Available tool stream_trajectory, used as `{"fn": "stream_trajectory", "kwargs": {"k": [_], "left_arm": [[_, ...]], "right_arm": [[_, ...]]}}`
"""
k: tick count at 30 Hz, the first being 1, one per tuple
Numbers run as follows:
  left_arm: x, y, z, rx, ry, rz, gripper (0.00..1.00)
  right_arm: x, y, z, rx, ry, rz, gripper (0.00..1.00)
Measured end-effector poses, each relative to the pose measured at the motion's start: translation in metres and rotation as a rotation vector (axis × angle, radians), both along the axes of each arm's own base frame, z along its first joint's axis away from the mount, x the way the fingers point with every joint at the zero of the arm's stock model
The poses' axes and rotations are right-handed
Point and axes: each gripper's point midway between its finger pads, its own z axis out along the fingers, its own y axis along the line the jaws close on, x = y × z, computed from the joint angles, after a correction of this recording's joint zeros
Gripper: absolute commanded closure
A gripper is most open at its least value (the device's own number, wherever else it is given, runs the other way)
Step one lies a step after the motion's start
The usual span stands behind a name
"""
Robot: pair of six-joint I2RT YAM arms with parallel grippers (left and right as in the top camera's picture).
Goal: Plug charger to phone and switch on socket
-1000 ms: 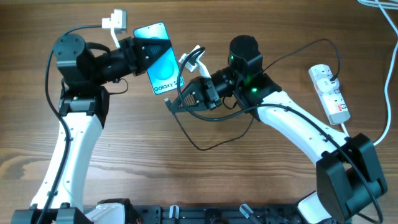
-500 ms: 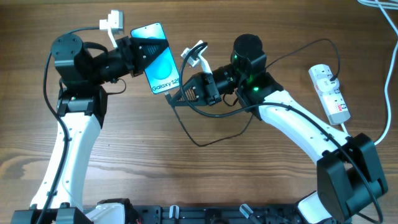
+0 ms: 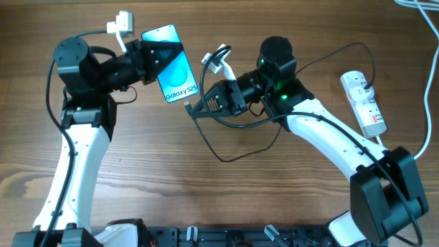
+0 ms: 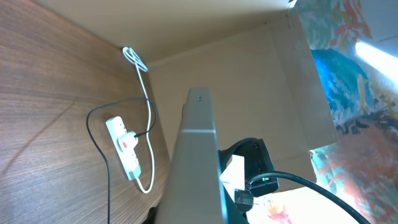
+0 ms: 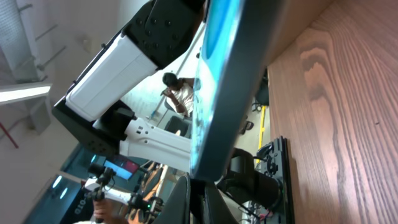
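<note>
The phone (image 3: 171,65) with its teal-blue screen is held above the table by my left gripper (image 3: 147,58), which is shut on its upper end. Its grey edge fills the middle of the left wrist view (image 4: 196,168) and the right wrist view (image 5: 242,81). My right gripper (image 3: 194,108) is shut on the charger plug (image 5: 198,200) and holds its tip at the phone's lower end. The black charger cable (image 3: 236,151) loops over the table to the socket (image 3: 363,103), a white power strip at the right, also in the left wrist view (image 4: 124,146).
A thick white cord (image 3: 431,82) runs along the table's right edge from the socket. A white adapter (image 3: 123,24) on the left arm and a white camera mount on the right wrist stick up. The wooden table (image 3: 226,199) is bare in front.
My left gripper has carried the phone slightly left. My right gripper has followed with the plug, closing in on the phone's lower end.
</note>
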Motion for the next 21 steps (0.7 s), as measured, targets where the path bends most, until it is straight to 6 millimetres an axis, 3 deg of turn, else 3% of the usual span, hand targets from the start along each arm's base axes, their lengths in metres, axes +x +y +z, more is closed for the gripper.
{"fn": "stream_trajectory", "kwargs": {"k": [21], "left_arm": [[-0.001, -0.001, 0.000, -0.001, 0.000, -0.009, 0.96]], "right_arm": [[0.009, 0.004, 0.000, -0.004, 0.001, -0.059, 0.96]]}}
